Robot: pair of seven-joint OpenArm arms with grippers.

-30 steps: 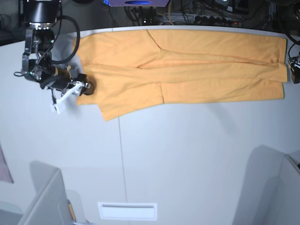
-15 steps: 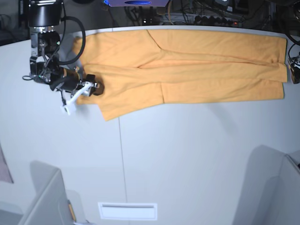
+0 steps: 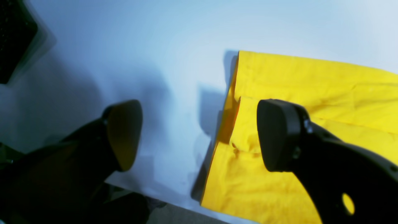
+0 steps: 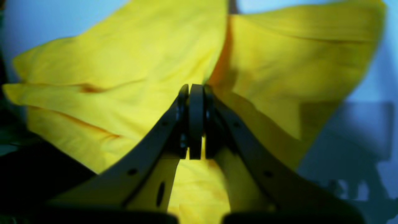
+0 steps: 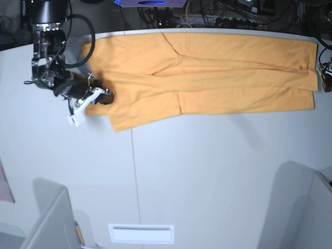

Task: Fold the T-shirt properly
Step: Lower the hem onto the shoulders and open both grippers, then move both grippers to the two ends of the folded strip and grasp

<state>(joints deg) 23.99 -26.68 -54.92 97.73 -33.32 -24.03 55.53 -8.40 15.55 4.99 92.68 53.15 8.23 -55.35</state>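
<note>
The T-shirt (image 5: 207,72), folded lengthwise into a long light-orange band, lies along the far edge of the white surface (image 5: 207,171). The right end effector (image 5: 105,97), at the band's left end, has its jaws pressed together; whether cloth is pinched between them cannot be told, though yellow fabric (image 4: 124,77) lies directly beneath and beyond the tips. The left end effector (image 3: 199,133) hangs with jaws wide apart over the band's right end (image 3: 311,93), one finger above bare surface, the other above cloth.
</note>
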